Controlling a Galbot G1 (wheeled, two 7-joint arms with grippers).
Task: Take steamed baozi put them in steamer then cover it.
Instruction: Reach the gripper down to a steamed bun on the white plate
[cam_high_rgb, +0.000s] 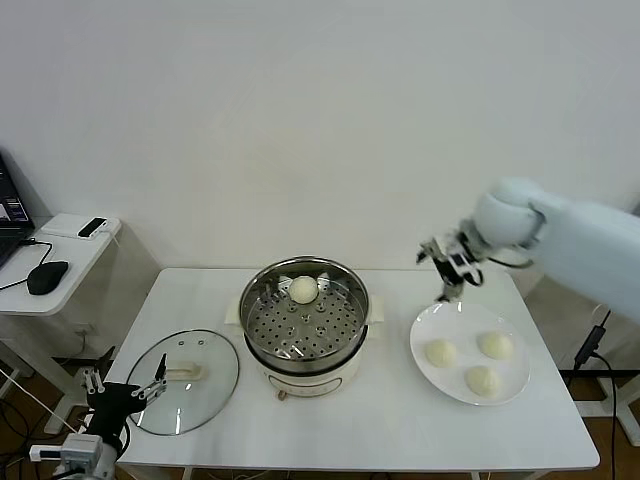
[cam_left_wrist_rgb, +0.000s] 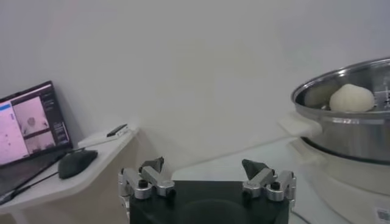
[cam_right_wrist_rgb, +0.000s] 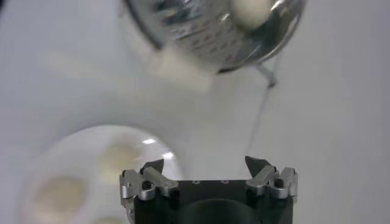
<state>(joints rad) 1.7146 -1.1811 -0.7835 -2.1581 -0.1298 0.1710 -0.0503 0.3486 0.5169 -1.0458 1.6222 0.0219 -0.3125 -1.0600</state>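
Baozi in steamer: one bun (cam_high_rgb: 303, 290) lay on the perforated floor, toward the back wall; it also showed over the rim in the left wrist view (cam_left_wrist_rgb: 351, 98) and in the right wrist view (cam_right_wrist_rgb: 250, 10).
Baozi on plate: three buns sat on the white plate (cam_high_rgb: 428, 328), apart from one another, at left (cam_high_rgb: 440, 352), back right (cam_high_rgb: 495, 345) and front (cam_high_rgb: 482, 380).
Steamer: the steel basket (cam_high_rgb: 262, 295) stood uncovered on its cream base at the middle of the table (cam_high_rgb: 400, 420), with the plate just beside it on the robot's right.
Cover: the glass lid (cam_high_rgb: 215, 385) lay flat on the table to the robot's left of the steamer, handle (cam_high_rgb: 187, 372) up, near but apart from the base.
Right gripper: it (cam_high_rgb: 446, 268) hung in the air above the far edge of the plate, between plate and steamer, jaws spread and empty (cam_right_wrist_rgb: 207, 165).
Left gripper: it (cam_high_rgb: 125, 385) hung in the air above the table's front left corner, at the near edge of the lid, jaws apart and holding nothing (cam_left_wrist_rgb: 207, 165).
Side desk: a small white desk (cam_high_rgb: 70, 262) stood to the robot's left with a mouse (cam_high_rgb: 47, 276), a laptop (cam_left_wrist_rgb: 27, 131) and a small dark device (cam_high_rgb: 92, 227) on it.
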